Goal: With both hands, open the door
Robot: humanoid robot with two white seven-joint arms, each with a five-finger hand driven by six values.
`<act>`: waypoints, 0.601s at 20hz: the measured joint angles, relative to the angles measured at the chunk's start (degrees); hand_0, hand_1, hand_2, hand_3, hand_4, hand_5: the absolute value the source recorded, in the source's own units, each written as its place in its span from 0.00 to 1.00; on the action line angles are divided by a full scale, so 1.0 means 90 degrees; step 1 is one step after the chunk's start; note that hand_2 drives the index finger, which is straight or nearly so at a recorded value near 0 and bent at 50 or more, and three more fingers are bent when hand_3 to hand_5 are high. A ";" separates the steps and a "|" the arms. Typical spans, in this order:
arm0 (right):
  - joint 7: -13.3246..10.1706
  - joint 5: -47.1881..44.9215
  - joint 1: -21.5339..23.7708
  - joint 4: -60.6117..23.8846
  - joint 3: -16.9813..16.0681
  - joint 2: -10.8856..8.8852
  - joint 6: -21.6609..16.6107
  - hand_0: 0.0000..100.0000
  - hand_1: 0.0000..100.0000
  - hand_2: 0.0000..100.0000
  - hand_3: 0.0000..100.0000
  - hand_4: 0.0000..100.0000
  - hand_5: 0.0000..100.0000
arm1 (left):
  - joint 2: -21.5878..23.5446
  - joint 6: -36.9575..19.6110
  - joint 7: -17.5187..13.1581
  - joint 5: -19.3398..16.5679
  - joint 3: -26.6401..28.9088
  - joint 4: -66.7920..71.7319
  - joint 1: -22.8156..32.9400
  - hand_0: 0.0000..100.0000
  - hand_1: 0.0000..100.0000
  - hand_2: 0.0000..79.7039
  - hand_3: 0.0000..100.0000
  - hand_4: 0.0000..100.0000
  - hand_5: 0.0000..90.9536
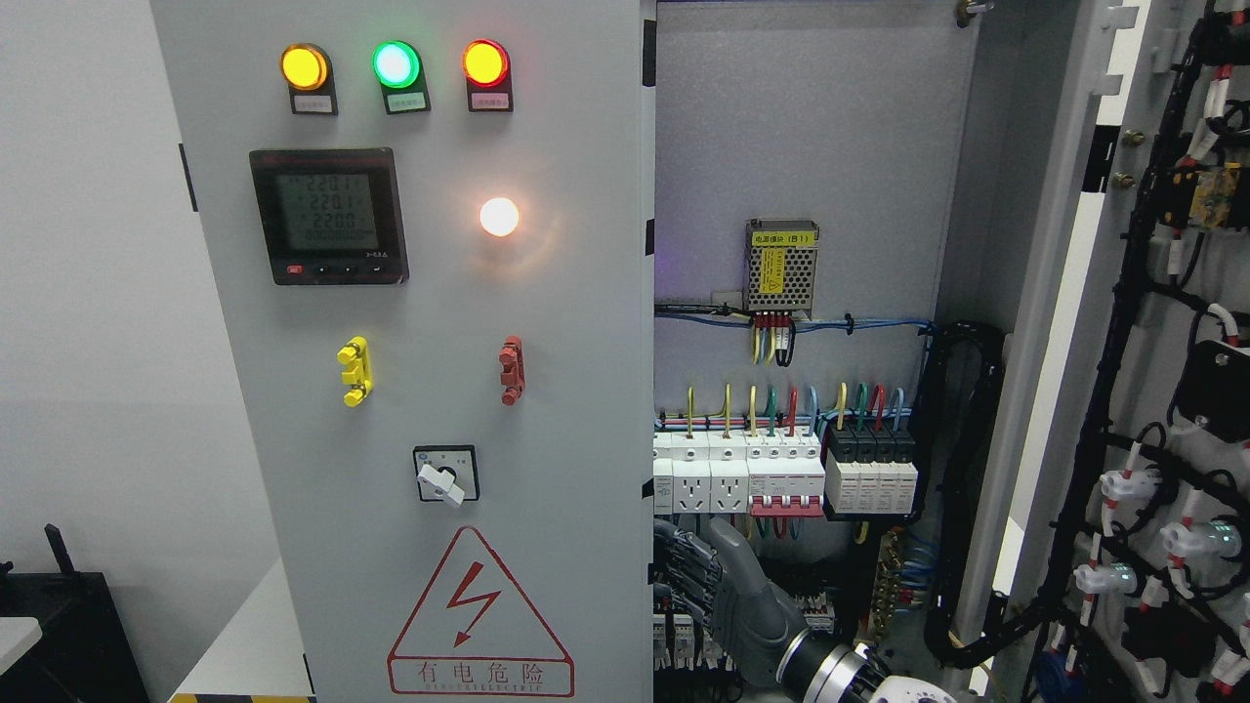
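Observation:
The grey cabinet's left door (410,322) stands closed, carrying three lamps, a meter, and yellow and red handles. The right door (1123,391) is swung wide open to the right, its wired inner face showing. My right hand (698,581) comes up from the bottom edge, right of the middle, inside the open half. Its dark fingers (679,576) curl around the left door's right edge, and the thumb (734,555) points upward. The left arm is out of view.
Inside the cabinet are breakers and sockets (781,478), a small power supply (781,266) and cable bundles (962,488). A rotary switch (444,475) and a warning triangle (479,615) sit low on the left door. A dark object (59,625) stands at lower left.

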 measured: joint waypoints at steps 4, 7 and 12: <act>0.0007 -0.0034 0.0007 -0.0035 0.0002 0.0005 0.0001 0.00 0.00 0.00 0.00 0.00 0.00 | 0.0000 0.0000 0.0000 0.0000 0.0000 0.0000 0.0000 0.00 0.00 0.00 0.00 0.03 0.00; 0.0009 -0.0046 0.0019 -0.0064 0.0005 0.0009 0.0001 0.00 0.00 0.00 0.00 0.00 0.00 | 0.0000 0.0000 0.0000 0.0000 0.0000 0.0000 0.0000 0.00 0.00 0.00 0.00 0.03 0.00; 0.0013 -0.0058 0.0053 -0.0135 0.0020 0.0012 0.0001 0.00 0.00 0.00 0.00 0.00 0.00 | 0.0000 0.0000 0.0000 0.0000 -0.0001 0.0000 0.0000 0.00 0.00 0.00 0.00 0.03 0.00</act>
